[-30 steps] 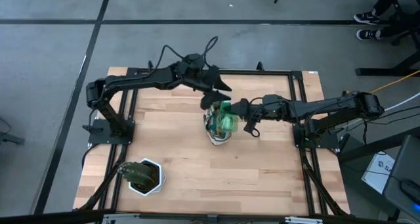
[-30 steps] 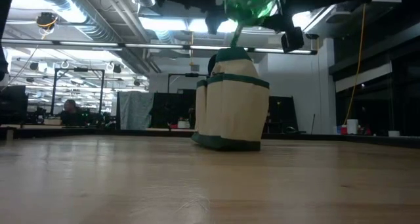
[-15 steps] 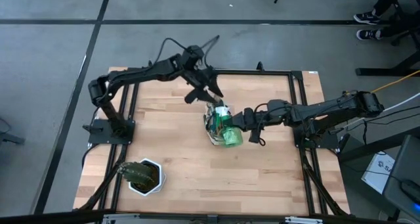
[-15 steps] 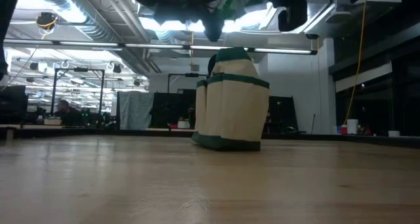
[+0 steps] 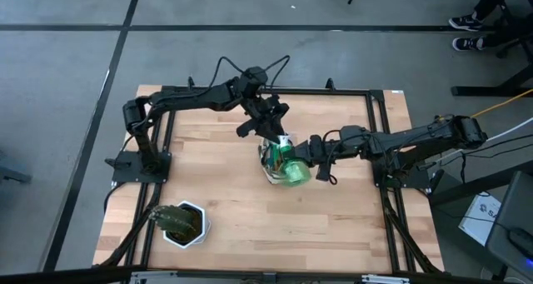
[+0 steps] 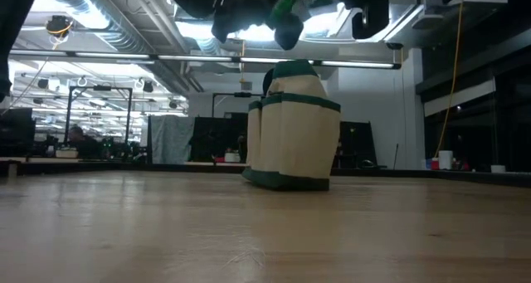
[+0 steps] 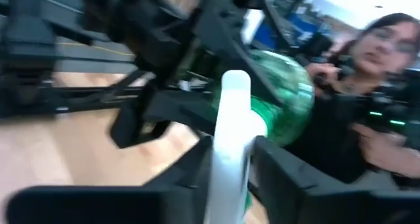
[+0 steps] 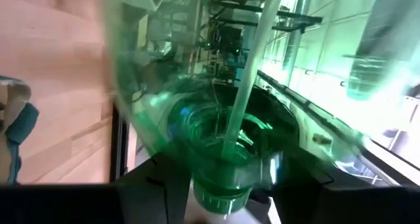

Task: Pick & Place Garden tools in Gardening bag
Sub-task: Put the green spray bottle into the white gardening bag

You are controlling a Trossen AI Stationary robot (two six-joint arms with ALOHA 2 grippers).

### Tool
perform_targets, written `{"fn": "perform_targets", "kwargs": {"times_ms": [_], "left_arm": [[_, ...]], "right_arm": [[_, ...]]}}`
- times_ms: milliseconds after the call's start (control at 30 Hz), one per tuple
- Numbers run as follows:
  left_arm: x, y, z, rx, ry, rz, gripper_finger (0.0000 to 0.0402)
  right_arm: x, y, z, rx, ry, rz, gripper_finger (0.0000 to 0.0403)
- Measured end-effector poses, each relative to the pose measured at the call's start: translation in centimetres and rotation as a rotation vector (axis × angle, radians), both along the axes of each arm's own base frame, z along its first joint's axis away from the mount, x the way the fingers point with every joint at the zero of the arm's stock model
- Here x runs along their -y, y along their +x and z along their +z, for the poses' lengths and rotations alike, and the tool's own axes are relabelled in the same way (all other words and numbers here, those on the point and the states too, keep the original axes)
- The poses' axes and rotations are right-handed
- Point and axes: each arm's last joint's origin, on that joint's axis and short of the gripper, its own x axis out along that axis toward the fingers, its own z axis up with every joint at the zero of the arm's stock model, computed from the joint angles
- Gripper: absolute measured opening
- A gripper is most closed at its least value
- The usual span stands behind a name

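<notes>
Bottle: your green spray bottle hangs above the bag, tipped on its side, its round body toward the near edge of the worktop and its white head toward the left arm.
Right end effector: your right end effector reaches in from the right and pinches the bottle at its neck; in the right wrist view the green body fills the picture with the white dip tube running through it.
Left end effector: your left end effector sits just beyond the bag, over its far rim. In the left wrist view its dark fingers stand either side of the bottle's white head; you cannot tell whether they press it or stand spread.
Bag: the cream bag with green trim stands upright near the middle of the worktop; from the low view a bit of the green bottle shows well above its top, not touching.
Pot: a white pot with a plant stands at the near left corner, well apart from the bag.
Room: a person shows beyond the worktop in the left wrist view.
</notes>
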Motion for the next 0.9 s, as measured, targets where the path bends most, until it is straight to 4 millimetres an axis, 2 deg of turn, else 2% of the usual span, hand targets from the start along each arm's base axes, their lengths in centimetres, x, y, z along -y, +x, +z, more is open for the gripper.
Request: {"fn": "perform_targets", "kwargs": {"times_ms": [100, 133, 367, 500, 733, 900], "left_arm": [[0.2, -0.1, 0.0, 0.009, -0.018, -0.064, 0.0047], [0.3, -0.1, 0.0, 0.014, -0.014, -0.07, 0.0042], [0.7, 0.1, 0.0, 0.044, 0.012, -0.079, 0.0042], [0.3, -0.1, 0.1, 0.044, 0.009, -0.073, 0.0042], [0.2, -0.1, 0.2, 0.052, 0.011, -0.076, 0.0042], [-0.5, -0.7, 0.6, 0.042, 0.003, -0.055, 0.0042]], "right_arm": [[-0.1, 0.0, 0.0, 0.004, -0.003, 0.012, 0.0171], [-0.1, 0.0, 0.0, 0.002, -0.002, 0.013, 0.0171], [-0.1, 0.0, 0.0, -0.006, 0.012, 0.011, 0.0173], [0.0, 0.0, 0.0, -0.024, 0.133, -0.01, 0.0186], [0.2, -0.6, 0.9, -0.009, 0.379, -0.063, 0.0242], [0.6, -1.6, 1.3, -0.027, 0.452, -0.167, 0.0283]]}}
